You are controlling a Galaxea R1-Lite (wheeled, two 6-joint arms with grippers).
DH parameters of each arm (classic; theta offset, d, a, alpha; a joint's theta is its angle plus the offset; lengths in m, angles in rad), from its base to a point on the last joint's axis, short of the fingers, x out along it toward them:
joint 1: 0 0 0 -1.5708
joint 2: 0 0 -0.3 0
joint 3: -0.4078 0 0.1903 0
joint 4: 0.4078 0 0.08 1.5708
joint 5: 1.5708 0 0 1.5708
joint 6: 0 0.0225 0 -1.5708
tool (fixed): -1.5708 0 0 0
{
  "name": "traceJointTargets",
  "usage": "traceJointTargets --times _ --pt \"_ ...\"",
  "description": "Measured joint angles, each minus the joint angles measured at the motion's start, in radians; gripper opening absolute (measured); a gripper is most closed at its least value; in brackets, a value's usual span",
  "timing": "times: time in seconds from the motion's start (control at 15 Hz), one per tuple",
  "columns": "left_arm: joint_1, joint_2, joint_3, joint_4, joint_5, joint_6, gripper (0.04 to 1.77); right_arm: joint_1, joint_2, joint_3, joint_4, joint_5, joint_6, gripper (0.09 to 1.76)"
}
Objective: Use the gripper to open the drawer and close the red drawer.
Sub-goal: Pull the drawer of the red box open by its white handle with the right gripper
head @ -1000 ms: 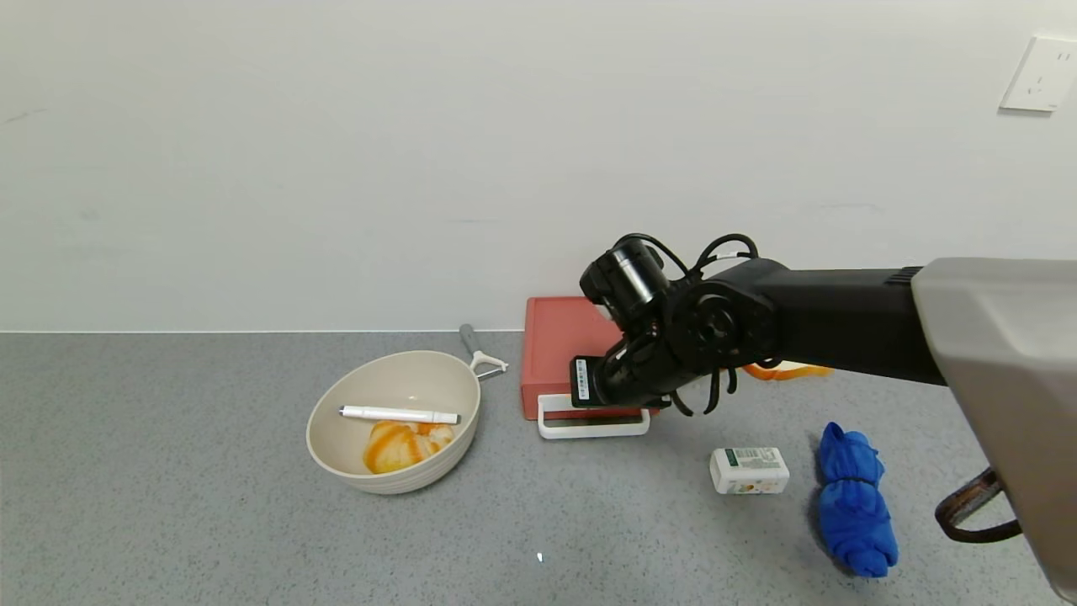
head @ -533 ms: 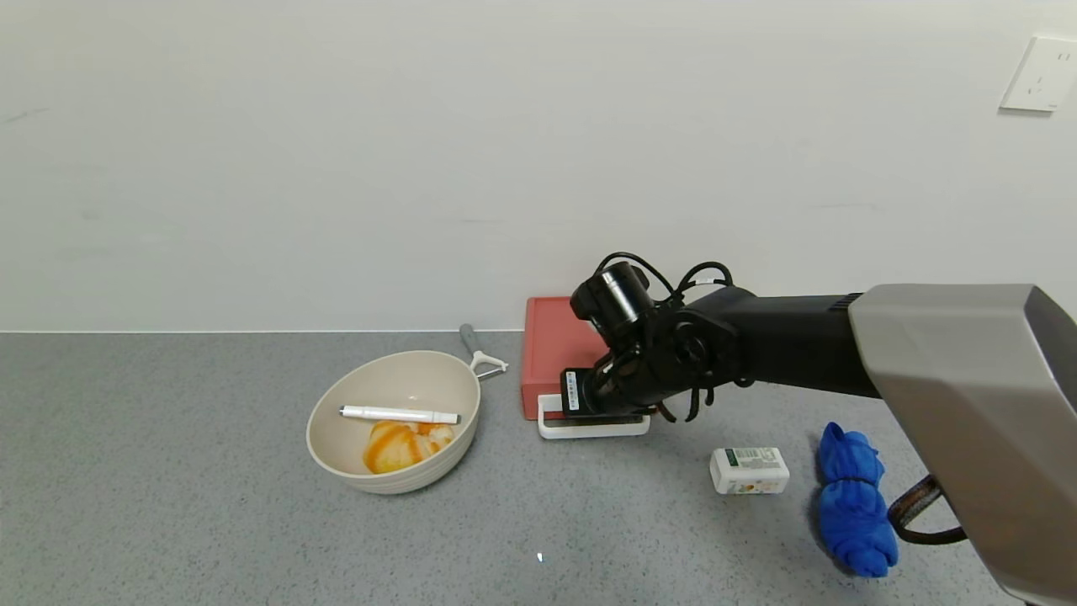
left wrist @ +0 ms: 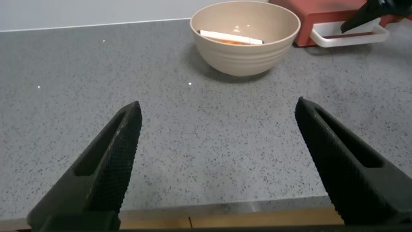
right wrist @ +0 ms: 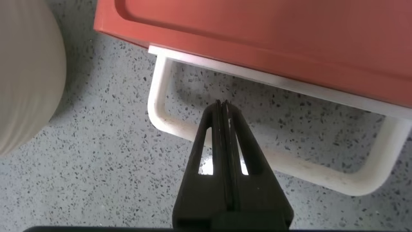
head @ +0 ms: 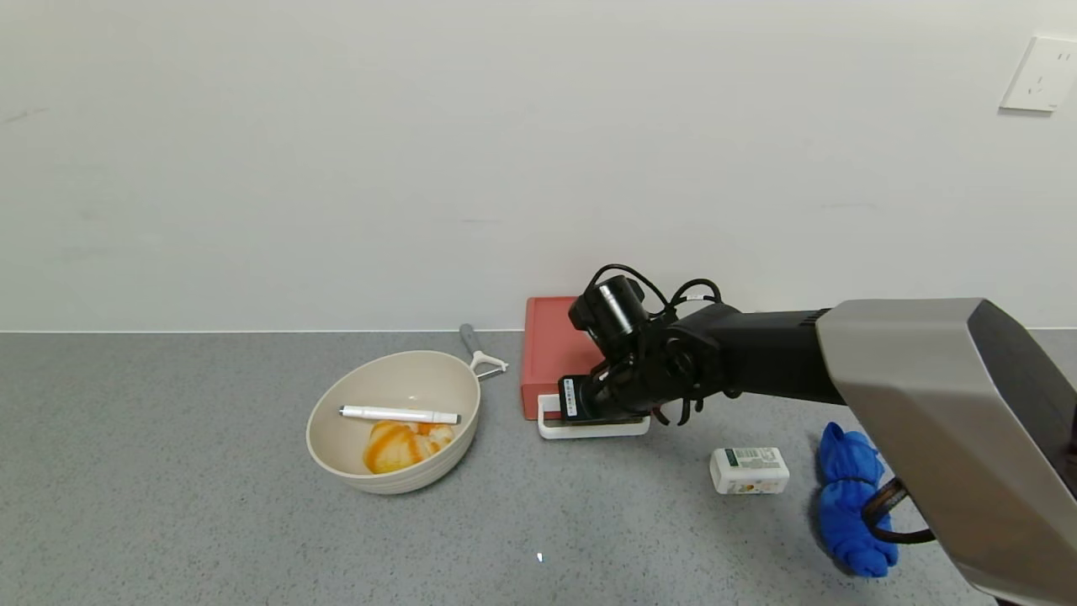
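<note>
Right gripper (right wrist: 223,109) low over the grey countertop (head: 168,505), fingers pressed together with no gap, holding nothing. In the right wrist view the closed tip sits inside the white loop handle (right wrist: 360,183) of the red drawer (right wrist: 270,32), just short of the drawer front; whether the tip touches the countertop or the handle cannot be told. Drawer tray looks pushed in, front flush with the box.

From the head view, the right gripper (head: 589,404) covers the handle's middle; the drawer box (head: 551,345) lies just beyond it, against the wall. Cream bowl (head: 394,421), holding a white pen (head: 399,414) and an orange-striped item, sits to the gripper's left. Small white packet (head: 749,470) and blue cloth (head: 850,497) sit nearer the robot, to its right.

Left gripper (left wrist: 219,167) hangs apart above bare countertop, fingers spread wide, empty.
</note>
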Motion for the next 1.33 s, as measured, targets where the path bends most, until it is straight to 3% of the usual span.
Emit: traceJointTargets --times 0.6,1.33 --pt "0.0 0.0 0.0 0.0 0.0 0.0 1.72 0.01 0.026 0.0 -0.003 0.013 0.003 0.11" --pt "0.0 0.0 0.0 0.0 0.0 0.0 1.72 0.037 0.008 0.006 0.125 0.085 0.071 0.11"
